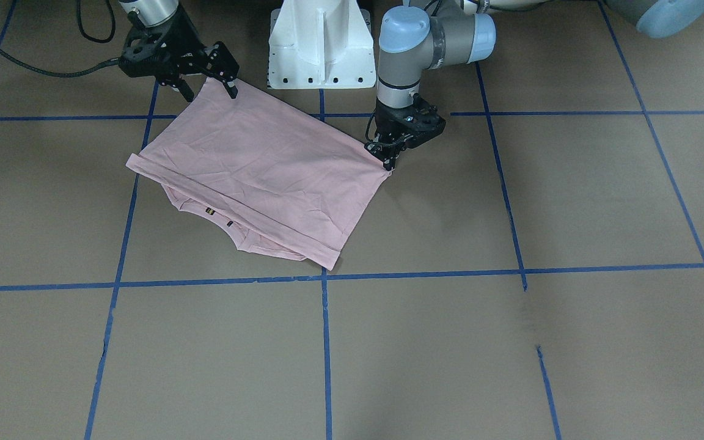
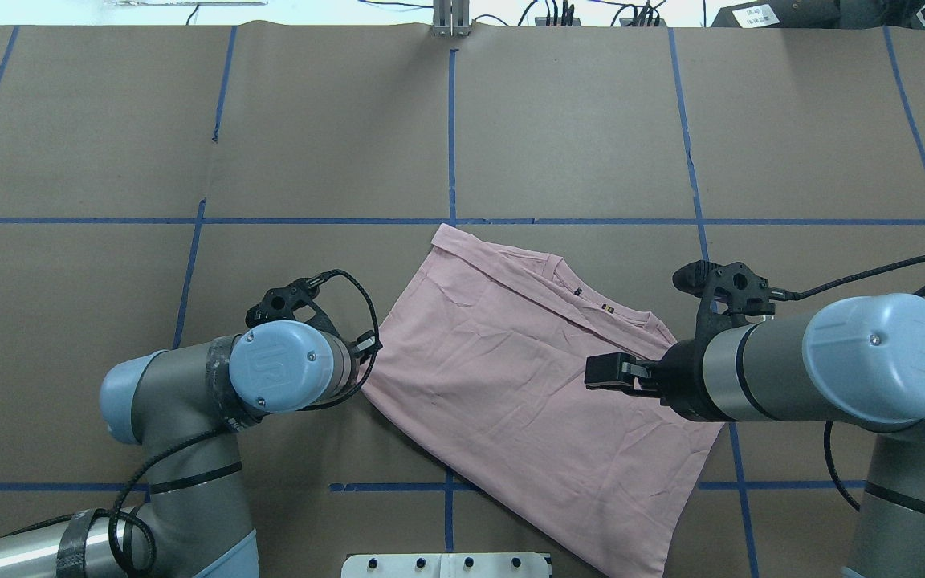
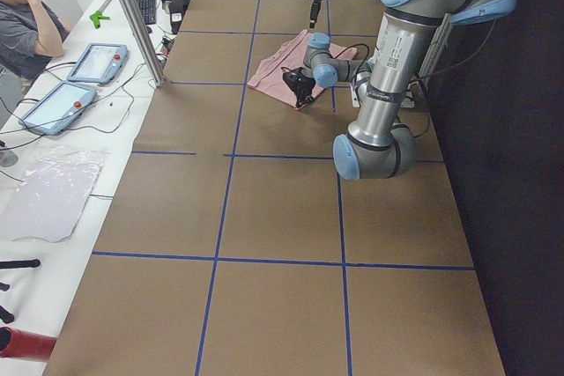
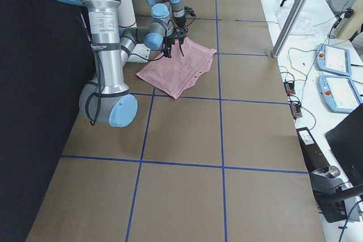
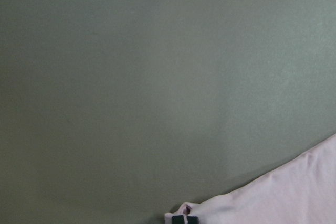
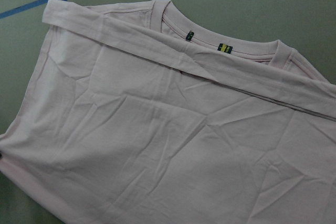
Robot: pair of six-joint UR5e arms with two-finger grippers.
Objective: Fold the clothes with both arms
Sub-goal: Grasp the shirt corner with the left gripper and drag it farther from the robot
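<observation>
The pale pink T-shirt (image 1: 260, 165) (image 2: 511, 385) lies flat on the brown table, folded over with its plain side up. Its hem band runs just short of the collar and its small tags (image 6: 223, 47). My left gripper (image 1: 388, 160) (image 2: 368, 345) is down at the shirt's corner on the left arm's side, shut on the fabric. The left wrist view shows a bunched corner (image 5: 294, 192) at a black fingertip (image 5: 184, 219). My right gripper (image 1: 211, 95) (image 2: 611, 374) hovers open over the opposite near corner, its fingers spread. The right wrist view shows the folded shirt and some of the table.
The white pedestal base (image 1: 318, 43) (image 2: 446, 564) stands between the arms, close to the shirt's near edge. Blue tape lines (image 1: 326, 342) grid the table. A metal post (image 3: 132, 15), tablets (image 3: 95, 61) and a seated person (image 3: 26, 15) are on the far side.
</observation>
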